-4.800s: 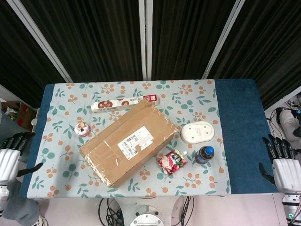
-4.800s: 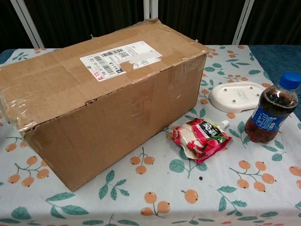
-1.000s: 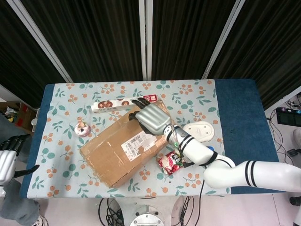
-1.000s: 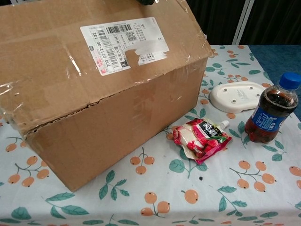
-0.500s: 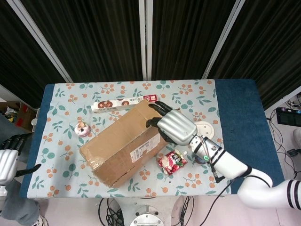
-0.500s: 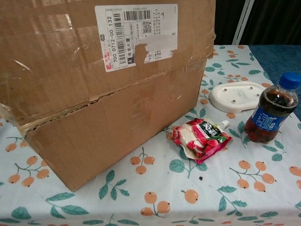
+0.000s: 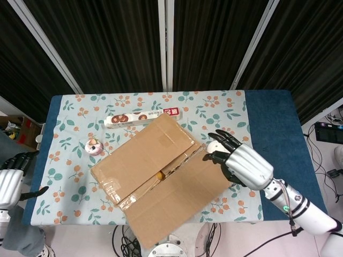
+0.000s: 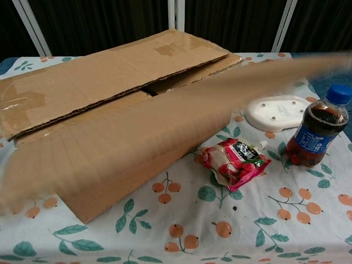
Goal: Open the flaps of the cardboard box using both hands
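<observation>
The cardboard box (image 7: 142, 160) lies slantwise in the middle of the table. Its near long flap (image 7: 177, 201) is swung out over the box's front side and shows blurred in the chest view (image 8: 137, 137). The far long flap (image 7: 144, 152) still lies flat over the top (image 8: 104, 77). A narrow gap between them shows something orange inside. My right hand (image 7: 241, 163) hovers at the near flap's right end, fingers spread and curled, fingertips at the flap's edge, holding nothing. My left hand (image 7: 10, 179) hangs off the table's left side, fingers apart.
A long printed roll box (image 7: 142, 116) lies behind the cardboard box and a small pink item (image 7: 94, 145) to its left. A white dish (image 8: 275, 113), a cola bottle (image 8: 316, 129) and a red pouch (image 8: 234, 162) sit to the box's right. The floral cloth (image 7: 69, 123) covers most of the table.
The near flap has swung from upright out over the front side. My right hand moved right and toward me, off the flap. The left hand stayed put.
</observation>
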Robot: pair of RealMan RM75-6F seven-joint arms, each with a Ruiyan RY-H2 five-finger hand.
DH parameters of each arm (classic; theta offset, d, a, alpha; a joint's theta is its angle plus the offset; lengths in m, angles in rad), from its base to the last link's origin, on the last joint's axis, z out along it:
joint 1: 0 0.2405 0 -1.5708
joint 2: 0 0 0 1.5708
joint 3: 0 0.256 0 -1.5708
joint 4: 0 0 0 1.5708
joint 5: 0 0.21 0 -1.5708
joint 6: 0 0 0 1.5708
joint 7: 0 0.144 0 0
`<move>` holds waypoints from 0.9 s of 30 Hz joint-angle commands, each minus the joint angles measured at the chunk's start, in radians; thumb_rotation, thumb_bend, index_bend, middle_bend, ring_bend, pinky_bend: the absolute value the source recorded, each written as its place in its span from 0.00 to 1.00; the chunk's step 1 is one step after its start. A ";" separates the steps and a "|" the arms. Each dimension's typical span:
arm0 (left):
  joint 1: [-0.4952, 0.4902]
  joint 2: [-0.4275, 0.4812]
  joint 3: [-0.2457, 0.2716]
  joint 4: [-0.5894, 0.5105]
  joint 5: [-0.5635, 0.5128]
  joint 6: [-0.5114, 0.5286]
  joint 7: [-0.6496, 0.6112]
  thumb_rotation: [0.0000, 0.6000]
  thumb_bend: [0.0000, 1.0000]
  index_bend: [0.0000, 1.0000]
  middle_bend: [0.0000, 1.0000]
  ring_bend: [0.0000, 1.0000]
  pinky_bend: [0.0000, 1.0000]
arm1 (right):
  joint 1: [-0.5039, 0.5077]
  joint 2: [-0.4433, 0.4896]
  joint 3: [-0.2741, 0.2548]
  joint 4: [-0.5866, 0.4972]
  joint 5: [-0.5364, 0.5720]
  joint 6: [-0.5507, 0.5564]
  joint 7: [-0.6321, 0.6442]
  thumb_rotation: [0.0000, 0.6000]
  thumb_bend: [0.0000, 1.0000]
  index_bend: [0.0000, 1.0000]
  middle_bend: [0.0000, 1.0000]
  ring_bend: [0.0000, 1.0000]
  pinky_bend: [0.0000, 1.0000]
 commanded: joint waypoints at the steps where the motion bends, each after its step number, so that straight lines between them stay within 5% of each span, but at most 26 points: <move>1: 0.000 0.000 0.000 -0.002 -0.001 0.001 0.003 0.85 0.08 0.15 0.19 0.15 0.23 | -0.064 0.020 -0.029 0.040 -0.054 0.076 0.041 1.00 0.78 0.30 0.47 0.01 0.00; 12: 0.004 -0.008 0.003 -0.005 0.011 0.013 0.004 0.86 0.07 0.15 0.19 0.15 0.23 | -0.010 -0.049 0.048 0.027 0.025 -0.034 -0.066 1.00 0.74 0.18 0.29 0.00 0.00; 18: 0.012 -0.006 0.006 0.002 0.018 0.027 -0.011 0.86 0.07 0.15 0.19 0.15 0.23 | 0.089 -0.190 0.133 0.006 0.175 -0.171 -0.344 1.00 0.44 0.01 0.02 0.00 0.00; 24: 0.021 -0.010 0.010 0.023 0.016 0.032 -0.035 0.86 0.07 0.15 0.19 0.15 0.23 | 0.180 -0.376 0.195 0.039 0.334 -0.226 -0.584 1.00 0.05 0.00 0.00 0.00 0.00; 27: 0.024 -0.009 0.009 0.037 0.011 0.035 -0.054 0.86 0.07 0.15 0.19 0.15 0.23 | 0.222 -0.467 0.217 0.081 0.394 -0.224 -0.681 1.00 0.00 0.00 0.00 0.00 0.00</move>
